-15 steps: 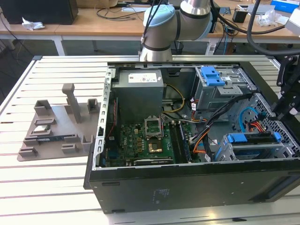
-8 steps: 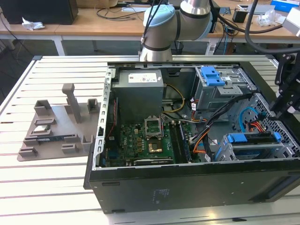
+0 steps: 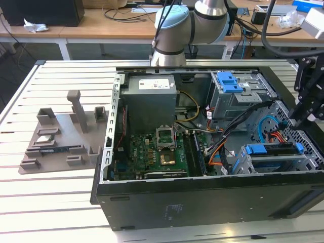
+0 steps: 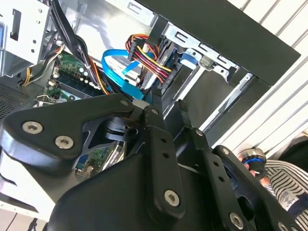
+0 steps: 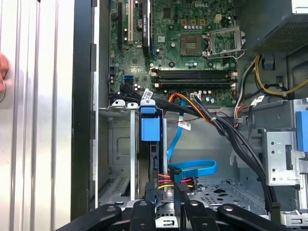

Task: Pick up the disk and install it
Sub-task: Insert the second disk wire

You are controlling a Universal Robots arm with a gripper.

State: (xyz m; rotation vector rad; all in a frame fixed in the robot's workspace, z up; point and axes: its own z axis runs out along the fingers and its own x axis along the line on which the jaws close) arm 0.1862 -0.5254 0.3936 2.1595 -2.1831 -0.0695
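The disk (image 3: 276, 163) stands on its edge in the drive bay at the near corner of the open computer case (image 3: 202, 202), on the exterior view's right. Its top is black, with blue at the ends. In the first wrist view the disk's blue rail end (image 5: 150, 129) sits in the bay frame, with red and yellow cables beside it. My gripper (image 3: 295, 121) hangs just above the disk's outer end, apart from it. In both wrist views the gripper (image 5: 162, 192) (image 4: 168, 103) is open by a narrow gap, with nothing held.
Inside the case are a grey power-supply box (image 3: 150, 101), the motherboard (image 3: 157, 154), a grey cage with a blue latch (image 3: 228, 81) and loose cables (image 3: 228, 147). A grey fixture (image 3: 66, 131) lies on the slatted table. A person's hand (image 5: 2, 72) is beside the case.
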